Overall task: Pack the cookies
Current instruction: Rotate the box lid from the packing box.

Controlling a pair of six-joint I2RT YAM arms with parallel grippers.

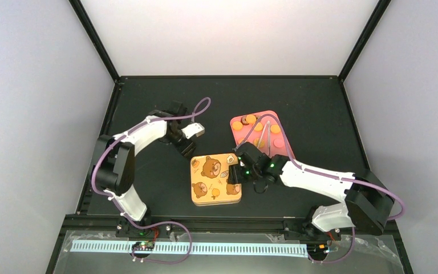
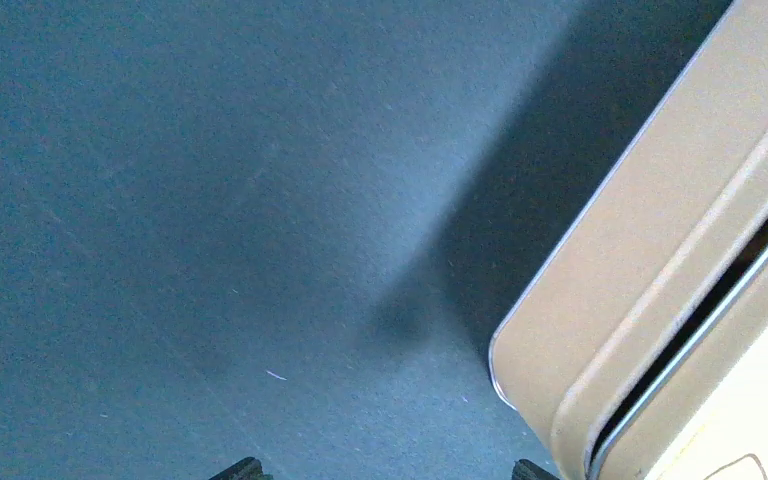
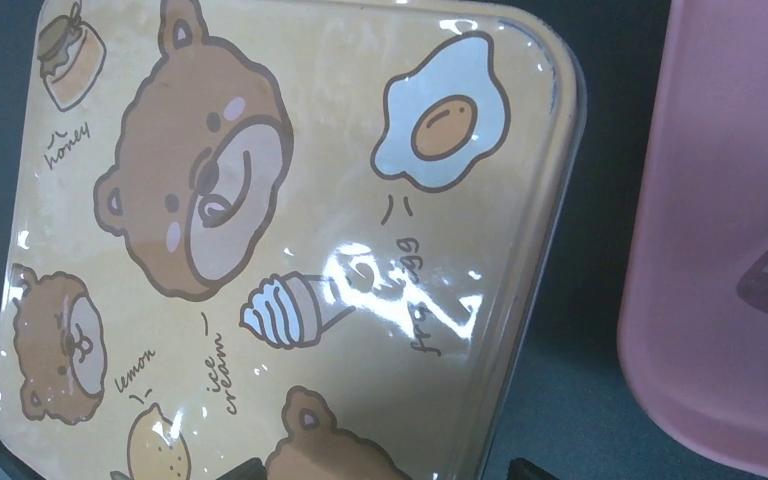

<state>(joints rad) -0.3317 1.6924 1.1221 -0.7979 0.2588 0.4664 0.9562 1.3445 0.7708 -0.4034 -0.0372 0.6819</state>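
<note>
Several orange cookies (image 1: 251,119) and a dark brown one lie on a pink tray (image 1: 276,117) at the back right. In front of it stands the tin, closed by its yellow bear-print lid (image 1: 211,180). My left gripper (image 1: 187,147) hovers just off the tin's far left corner (image 2: 600,330), open and empty (image 2: 388,470); a dark gap shows under the lid there. My right gripper (image 1: 234,178) is low over the lid's right edge (image 3: 530,330), open (image 3: 388,470), with one fingertip over the lid and the other over the table.
Metal tongs (image 1: 267,137) lie on the pink tray among the cookies. The tray's rim (image 3: 720,250) is close to the right of the tin. The black table (image 2: 210,200) has raised edges and white walls round it.
</note>
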